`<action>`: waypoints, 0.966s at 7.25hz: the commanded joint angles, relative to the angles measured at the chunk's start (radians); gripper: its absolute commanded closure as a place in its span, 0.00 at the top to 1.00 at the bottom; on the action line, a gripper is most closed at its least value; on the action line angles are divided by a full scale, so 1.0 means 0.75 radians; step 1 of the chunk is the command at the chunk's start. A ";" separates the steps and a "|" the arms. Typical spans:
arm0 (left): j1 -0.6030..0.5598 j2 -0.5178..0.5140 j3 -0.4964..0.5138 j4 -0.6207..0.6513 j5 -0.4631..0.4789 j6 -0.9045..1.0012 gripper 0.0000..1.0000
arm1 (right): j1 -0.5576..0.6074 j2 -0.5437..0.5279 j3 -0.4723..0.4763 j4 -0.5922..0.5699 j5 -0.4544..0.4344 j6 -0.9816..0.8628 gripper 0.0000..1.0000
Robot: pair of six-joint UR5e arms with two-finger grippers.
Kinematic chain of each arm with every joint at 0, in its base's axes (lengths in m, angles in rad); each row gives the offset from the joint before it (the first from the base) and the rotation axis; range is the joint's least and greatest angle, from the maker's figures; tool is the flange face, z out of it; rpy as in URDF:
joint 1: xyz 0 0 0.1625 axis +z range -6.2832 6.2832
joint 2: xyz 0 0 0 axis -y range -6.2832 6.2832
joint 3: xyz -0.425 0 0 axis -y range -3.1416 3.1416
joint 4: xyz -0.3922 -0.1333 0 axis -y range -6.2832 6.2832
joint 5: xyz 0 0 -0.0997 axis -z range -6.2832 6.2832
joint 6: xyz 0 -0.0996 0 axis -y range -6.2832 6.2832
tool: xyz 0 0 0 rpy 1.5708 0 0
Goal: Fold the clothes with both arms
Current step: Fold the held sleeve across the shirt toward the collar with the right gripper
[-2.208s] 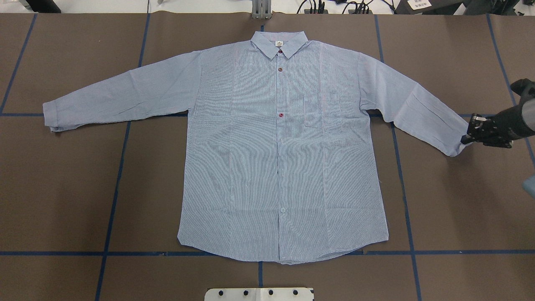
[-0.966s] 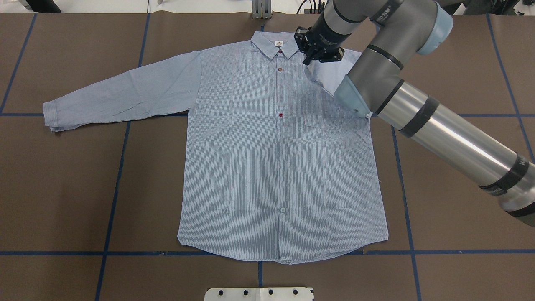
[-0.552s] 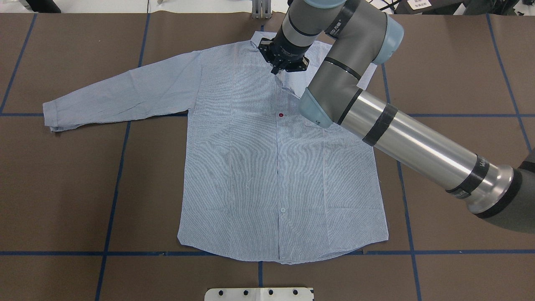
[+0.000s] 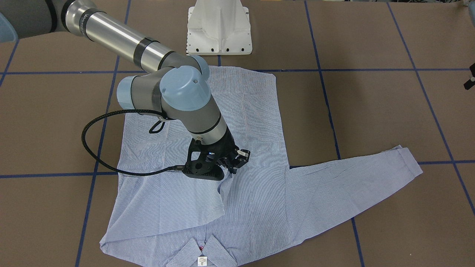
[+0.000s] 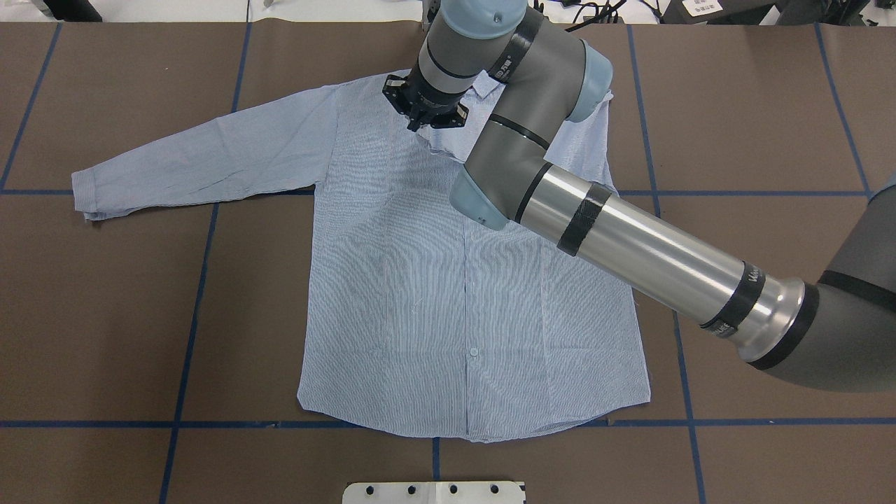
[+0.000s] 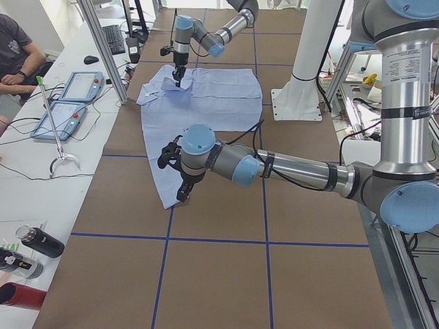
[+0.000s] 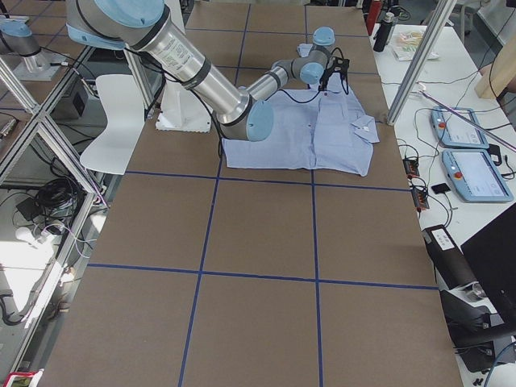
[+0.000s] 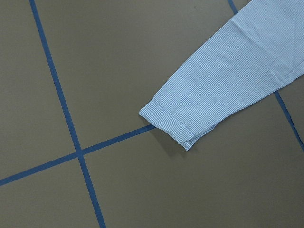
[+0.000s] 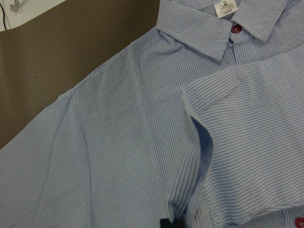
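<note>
Jaws: right gripper [image 5: 425,120] pinches the right-hand cuff [image 9: 190,156]; left gripper [image 6: 180,188] hangs over the left cuff [image 8: 168,126], spread open
Change: that sleeve has swung from the right across the chest, past the buttons
Shirt: striped button-up shirt [image 5: 420,294] lies flat mid table [image 5: 105,315], collar far
Meaning: first sleeve fold nearly laid; left sleeve [image 5: 203,157] not yet folded

A brown surface [image 5: 105,315], marked into large squares by blue tape lines [image 5: 189,329], carries a striped shirt [image 5: 434,294] lying front up. Its sleeve [image 5: 203,157] on the robot's left lies stretched flat. A white base [image 4: 219,27] stands at the robot's edge.
</note>
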 commanded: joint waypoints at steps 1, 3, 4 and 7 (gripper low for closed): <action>0.000 0.002 -0.003 0.000 0.000 0.000 1.00 | -0.032 0.022 -0.036 0.053 -0.042 0.000 0.00; 0.000 0.002 -0.003 0.002 0.000 0.000 1.00 | -0.032 0.032 -0.056 0.062 -0.052 0.000 0.12; 0.000 0.002 -0.003 0.002 0.000 0.000 1.00 | -0.032 0.046 -0.075 0.062 -0.056 0.002 0.99; 0.014 -0.006 0.007 -0.026 0.002 -0.022 1.00 | -0.034 0.095 -0.077 0.058 -0.058 0.039 1.00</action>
